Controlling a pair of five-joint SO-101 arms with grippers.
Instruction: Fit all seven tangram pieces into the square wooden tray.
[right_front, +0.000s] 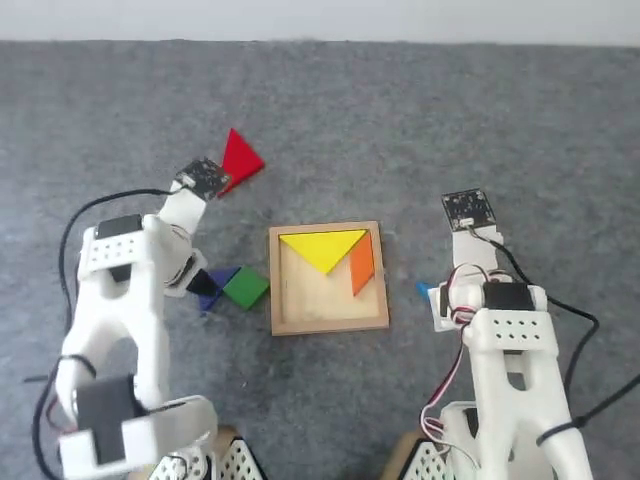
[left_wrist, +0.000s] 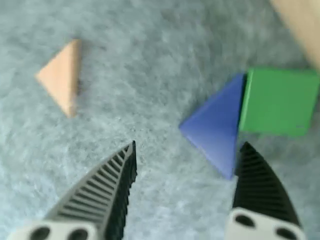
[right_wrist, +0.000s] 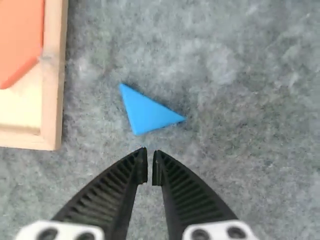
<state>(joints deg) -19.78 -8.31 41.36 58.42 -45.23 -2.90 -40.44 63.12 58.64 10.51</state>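
The grey table (right_front: 420, 120) is lit brightly and evenly in the high view, as by diffuse light. Thin, soft-edged shadows are cast along the light blue triangle (right_wrist: 147, 112) and the tan triangle (left_wrist: 62, 80) in the wrist views

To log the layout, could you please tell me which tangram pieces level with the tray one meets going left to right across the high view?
dark blue triangle → green square → yellow triangle → orange piece → light blue triangle
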